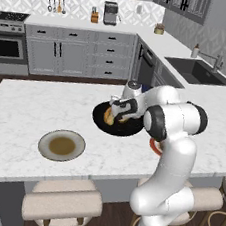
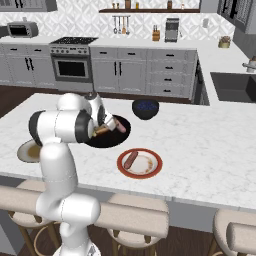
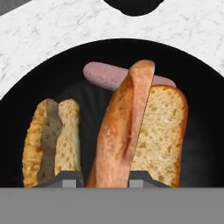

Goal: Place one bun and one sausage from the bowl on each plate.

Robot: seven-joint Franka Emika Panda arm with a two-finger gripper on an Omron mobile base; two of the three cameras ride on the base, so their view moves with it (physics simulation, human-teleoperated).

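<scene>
Low over the wide black bowl [image 3: 199,83], my gripper [image 3: 103,180] is shut on a long brown-crusted bun [image 3: 124,131], which stands between the two fingertips. A second, split bun [image 3: 54,140] lies to its left in the bowl, and a pink sausage [image 3: 100,75] lies behind them. From the base views, the gripper [image 1: 115,116] reaches down into the bowl [image 1: 100,119]. The grey-rimmed plate [image 1: 45,144] with an olive-brown centre is bare. The red-orange-rimmed plate [image 2: 155,162] carries one sausage [image 2: 131,159].
A smaller dark-blue bowl [image 2: 145,108] stands just beyond the black bowl on the marble island. Stools line the near edge of the island. A sink [image 1: 196,70] is set into the counter at the far right.
</scene>
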